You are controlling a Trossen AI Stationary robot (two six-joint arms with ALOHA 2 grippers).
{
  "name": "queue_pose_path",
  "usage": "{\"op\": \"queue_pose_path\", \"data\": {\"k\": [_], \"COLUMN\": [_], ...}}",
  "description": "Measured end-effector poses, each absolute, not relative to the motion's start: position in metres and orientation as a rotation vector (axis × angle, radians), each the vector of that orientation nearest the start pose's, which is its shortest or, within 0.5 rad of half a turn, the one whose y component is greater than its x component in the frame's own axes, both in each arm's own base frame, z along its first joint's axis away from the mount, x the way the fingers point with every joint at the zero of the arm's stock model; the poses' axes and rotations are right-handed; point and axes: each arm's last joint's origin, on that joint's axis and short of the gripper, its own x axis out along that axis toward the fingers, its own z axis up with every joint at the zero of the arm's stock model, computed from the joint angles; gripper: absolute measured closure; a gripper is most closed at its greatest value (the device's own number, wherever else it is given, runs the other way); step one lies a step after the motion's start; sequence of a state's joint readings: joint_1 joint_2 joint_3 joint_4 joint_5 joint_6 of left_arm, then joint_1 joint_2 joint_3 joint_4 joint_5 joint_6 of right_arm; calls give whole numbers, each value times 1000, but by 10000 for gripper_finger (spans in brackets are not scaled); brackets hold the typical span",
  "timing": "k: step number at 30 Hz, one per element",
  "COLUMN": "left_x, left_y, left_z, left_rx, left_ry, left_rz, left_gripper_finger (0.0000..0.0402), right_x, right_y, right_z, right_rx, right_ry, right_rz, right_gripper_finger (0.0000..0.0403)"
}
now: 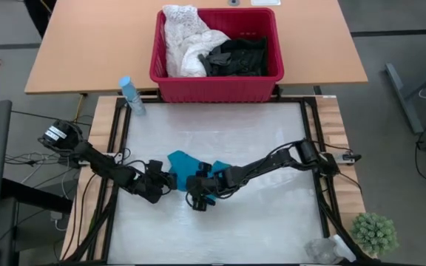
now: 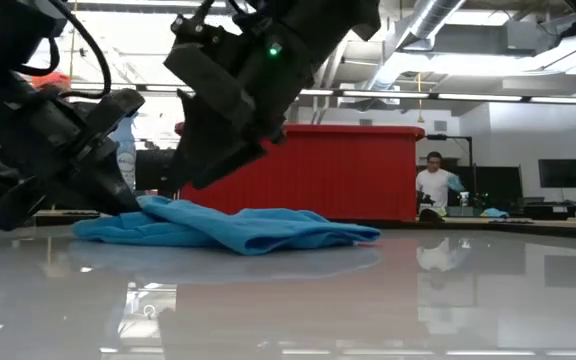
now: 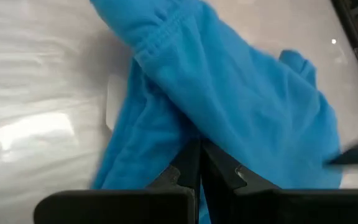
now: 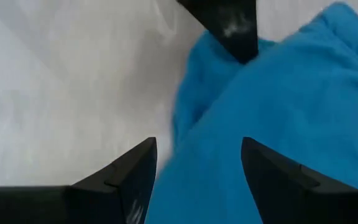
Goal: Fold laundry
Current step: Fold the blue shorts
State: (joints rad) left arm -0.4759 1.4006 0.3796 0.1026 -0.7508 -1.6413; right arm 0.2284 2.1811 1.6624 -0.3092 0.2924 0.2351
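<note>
Left pincer (image 3: 199,163) pinches the rumpled teal garment (image 3: 229,106).

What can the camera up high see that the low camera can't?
Only the high view shows inside the red basket: white and black clothes. It also shows a bottle and a plant. Only the low view shows a person in the room behind. Both show the teal garment on the table, with both grippers at it.

garments: one teal (image 1: 186,167); one white (image 1: 185,41) | baskets: one (image 1: 220,81)
</note>
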Motion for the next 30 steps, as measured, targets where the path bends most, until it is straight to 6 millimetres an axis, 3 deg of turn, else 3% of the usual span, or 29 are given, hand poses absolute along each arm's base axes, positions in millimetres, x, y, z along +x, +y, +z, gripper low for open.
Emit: {"op": "queue_pose_path", "data": {"k": [6, 13, 20, 30], "left_x": [196, 200, 209, 209], "left_y": [-79, -84, -88, -91], "left_z": [115, 122, 134, 134], "left_rx": [-1017, -918, -843, -876], "left_ry": [341, 482, 550, 602], "left_rz": [736, 644, 632, 589], "left_gripper_finger": [401, 402, 401, 402], "right_x": [469, 477, 479, 476], "right_y": [99, 104, 97, 96], "right_z": [182, 154, 156, 153], "right_rx": [12, 9, 8, -1], "right_ry": [767, 775, 765, 805], "right_rz": [-171, -159, -191, -186], "right_gripper_finger": [143, 143, 145, 198]}}
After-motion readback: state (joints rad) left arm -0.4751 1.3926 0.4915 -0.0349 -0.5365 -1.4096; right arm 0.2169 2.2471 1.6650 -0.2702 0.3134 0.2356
